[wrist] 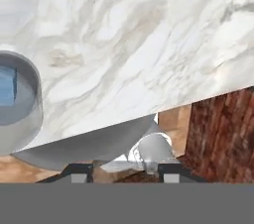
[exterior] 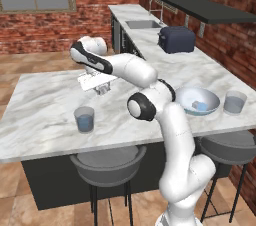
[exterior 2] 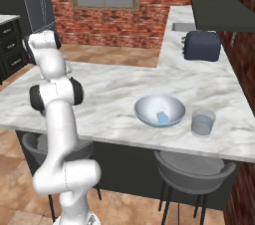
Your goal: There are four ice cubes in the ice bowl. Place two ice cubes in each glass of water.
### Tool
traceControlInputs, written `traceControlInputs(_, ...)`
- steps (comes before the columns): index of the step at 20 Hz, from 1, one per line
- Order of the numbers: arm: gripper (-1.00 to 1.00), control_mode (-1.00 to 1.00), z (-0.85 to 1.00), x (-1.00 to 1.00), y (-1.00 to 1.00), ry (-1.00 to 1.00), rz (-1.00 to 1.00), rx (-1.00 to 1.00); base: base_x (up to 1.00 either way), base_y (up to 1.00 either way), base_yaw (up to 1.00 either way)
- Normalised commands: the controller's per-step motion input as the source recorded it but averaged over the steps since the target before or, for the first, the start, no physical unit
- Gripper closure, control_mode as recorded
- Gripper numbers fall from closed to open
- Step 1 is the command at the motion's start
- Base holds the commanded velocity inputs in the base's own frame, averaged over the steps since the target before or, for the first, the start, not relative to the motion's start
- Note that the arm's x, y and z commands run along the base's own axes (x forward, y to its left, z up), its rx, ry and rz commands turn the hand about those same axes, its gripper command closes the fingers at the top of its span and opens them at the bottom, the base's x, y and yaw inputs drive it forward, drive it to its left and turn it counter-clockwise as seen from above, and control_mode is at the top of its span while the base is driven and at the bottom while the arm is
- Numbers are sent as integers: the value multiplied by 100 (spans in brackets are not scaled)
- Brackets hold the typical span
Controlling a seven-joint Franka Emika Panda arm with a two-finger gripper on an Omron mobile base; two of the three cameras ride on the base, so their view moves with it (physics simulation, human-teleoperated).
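My gripper [exterior: 102,90] hangs just above the marble counter [exterior: 45,95], between the two glasses and behind the left one. In the hand view my gripper [wrist: 125,173] has its dark tips apart and holds nothing. One glass of water [exterior: 84,119] stands near the counter's front edge, and its rim and blue water [wrist: 15,100] show at the left of the hand view. The ice bowl [exterior: 212,101] sits to the right with an ice cube [exterior: 200,105] in it. The other glass of water [exterior: 234,102] stands right of the bowl [exterior 2: 149,104]; that glass [exterior 2: 203,122] also shows from the right base.
A dark toaster [exterior: 176,39] stands at the back of the side counter, with a sink [exterior: 142,24] beyond it. Grey stools [exterior: 107,162] sit under the counter's front edge. My own elbow [exterior: 145,106] rises between the left glass and the bowl.
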Motion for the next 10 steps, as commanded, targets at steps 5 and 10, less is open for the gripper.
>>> traceControlInputs(5,100,-100,0,-41,-97,-95,0,55,0,0,0)
traceControlInputs(10,100,-100,13,-39,3,-40,8,31,0,0,0)
